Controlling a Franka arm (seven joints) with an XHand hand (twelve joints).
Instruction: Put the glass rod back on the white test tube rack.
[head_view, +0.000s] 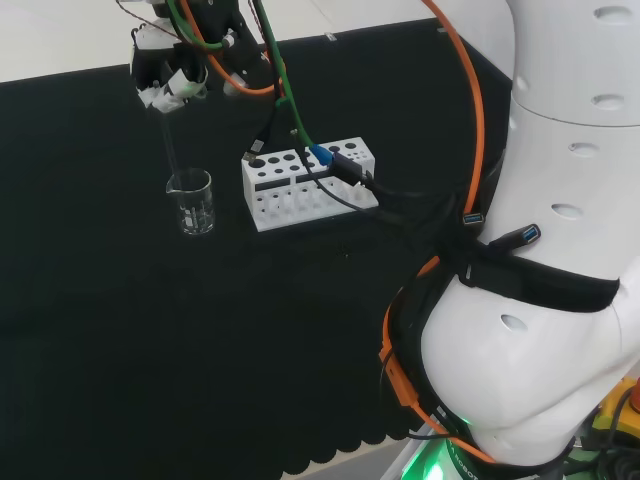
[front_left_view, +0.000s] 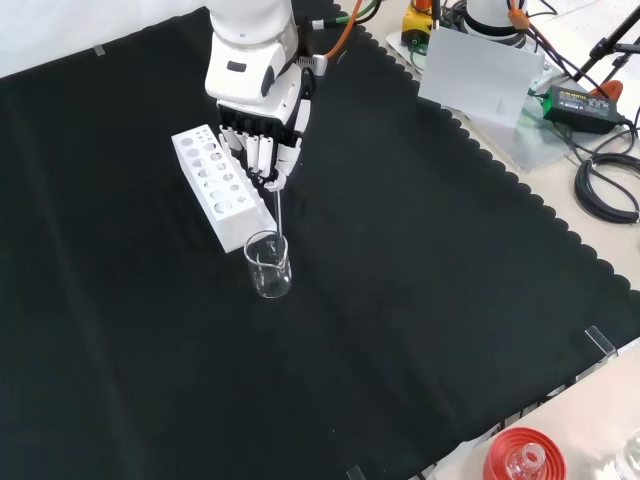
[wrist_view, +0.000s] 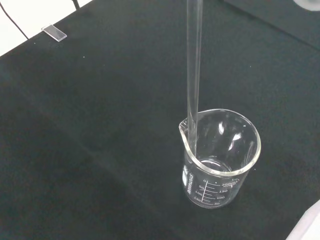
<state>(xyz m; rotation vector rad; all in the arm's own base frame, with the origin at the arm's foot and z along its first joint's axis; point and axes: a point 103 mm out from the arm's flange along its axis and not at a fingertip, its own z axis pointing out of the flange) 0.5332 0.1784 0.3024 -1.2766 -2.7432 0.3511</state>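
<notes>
Room: bare surface around one beaker
Rack: one, beside beaker
Hand: fingers curled on one glass rod

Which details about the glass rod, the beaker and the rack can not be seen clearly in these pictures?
- Glass rod: its top is cut off at the wrist view's edge; its lower end blurs into the beaker rim.
- Hand: its fingers hide the grip in the front view.
- White rack: cables cross some holes in the head view.
</notes>
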